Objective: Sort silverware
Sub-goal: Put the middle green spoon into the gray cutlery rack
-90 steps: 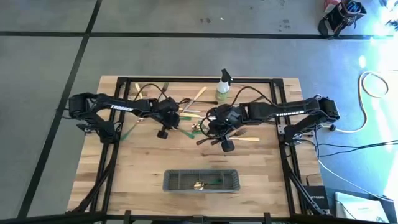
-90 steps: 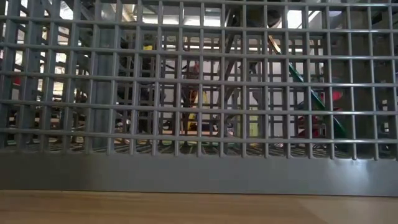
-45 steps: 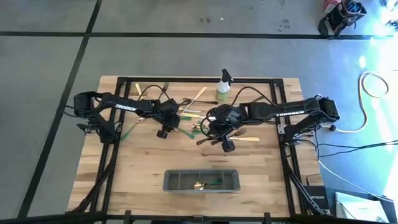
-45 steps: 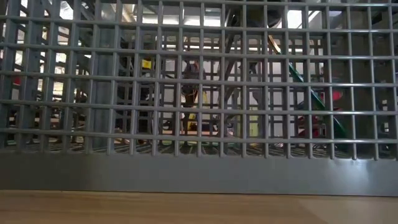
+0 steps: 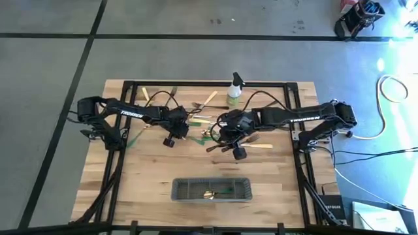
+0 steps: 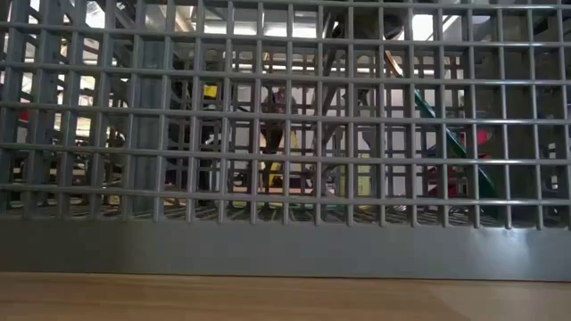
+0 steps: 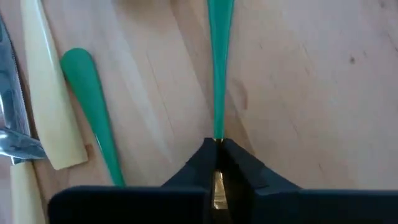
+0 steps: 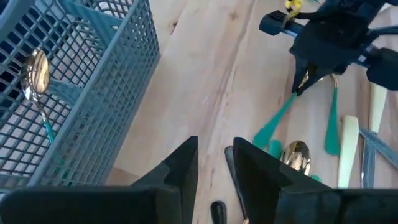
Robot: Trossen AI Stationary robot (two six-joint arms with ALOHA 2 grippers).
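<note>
While the right gripper (image 8: pixel 211 163) waits slightly parted, left gripper (image 7: pixel 217 149) clamped on a green-handled utensil (image 7: pixel 218 68).

The wooden table (image 5: pixel 163 163) of pale planks stood on a grey floor (image 5: pixel 52 98) crossed by dark lines (image 5: pixel 65 98). Bright bluish light fell across the floor on one side of the table. A pale cable (image 5: pixel 392 88) lay looped there. A dark frame (image 5: pixel 124 91) ran along the table edges. The low view was blocked by grey mesh; the room beyond was indistinct.
</note>
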